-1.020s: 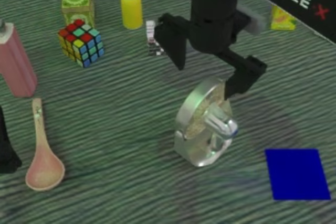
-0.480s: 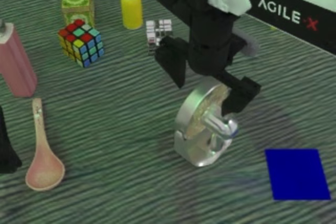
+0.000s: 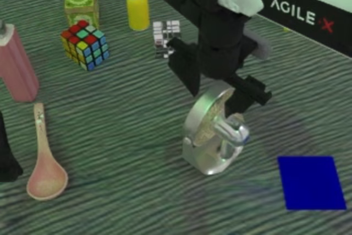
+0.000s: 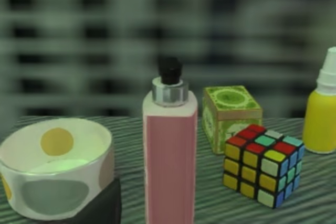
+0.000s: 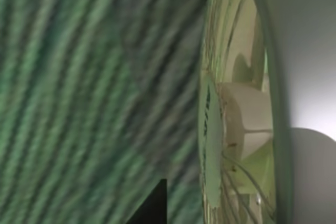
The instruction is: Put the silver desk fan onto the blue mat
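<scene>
The silver desk fan [image 3: 212, 136] stands upright on its base at the table's centre, ring guard edge-on and motor housing facing the right. My right gripper [image 3: 219, 83] hangs open just over the top of the ring, one finger on each side, without gripping it. In the right wrist view the beige grille [image 5: 236, 119] fills only the right half of the frame beside one dark fingertip [image 5: 153, 208]. The blue mat [image 3: 312, 182] lies flat at the front right, apart from the fan. My left arm [image 3: 5, 158] is parked at the left edge.
Along the back stand a green box [image 3: 81, 1], a yellow bottle [image 3: 137, 6], a colour cube [image 3: 85, 44] and a small mirror cube [image 3: 166, 37]. A pink bottle [image 3: 16, 64] and a pink spoon [image 3: 44, 160] sit at the left. A spotted bowl [image 4: 55, 166] shows in the left wrist view.
My right arm has swung and come down onto the fan, uncovering the mirror cube behind it. Its fingers now straddle the ring more closely. The fan and mat have not moved.
</scene>
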`<state>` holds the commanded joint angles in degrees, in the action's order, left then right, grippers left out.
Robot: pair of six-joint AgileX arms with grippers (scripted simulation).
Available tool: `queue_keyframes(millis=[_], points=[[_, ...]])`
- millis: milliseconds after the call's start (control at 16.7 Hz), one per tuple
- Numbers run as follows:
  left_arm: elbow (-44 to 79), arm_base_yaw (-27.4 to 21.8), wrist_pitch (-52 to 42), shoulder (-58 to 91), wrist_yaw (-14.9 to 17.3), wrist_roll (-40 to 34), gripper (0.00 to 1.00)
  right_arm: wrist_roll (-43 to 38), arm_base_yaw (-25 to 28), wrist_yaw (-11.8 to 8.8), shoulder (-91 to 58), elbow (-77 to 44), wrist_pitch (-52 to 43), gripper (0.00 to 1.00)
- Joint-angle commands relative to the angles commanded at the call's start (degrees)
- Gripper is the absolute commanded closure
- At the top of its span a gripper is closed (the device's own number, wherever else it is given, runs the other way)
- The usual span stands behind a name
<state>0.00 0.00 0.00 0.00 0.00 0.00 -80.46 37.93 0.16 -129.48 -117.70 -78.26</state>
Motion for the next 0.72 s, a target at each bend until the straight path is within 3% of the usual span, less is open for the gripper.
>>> queue_keyframes(millis=[420,720], points=[[0.0,0.0,0.0,0.0,0.0,0.0,0.0,0.0,0.0,0.0,0.0,0.0,0.0,0.98],[0.0,0.0,0.0,0.0,0.0,0.0,0.0,0.0,0.0,0.0,0.0,0.0,0.0,1.0]])
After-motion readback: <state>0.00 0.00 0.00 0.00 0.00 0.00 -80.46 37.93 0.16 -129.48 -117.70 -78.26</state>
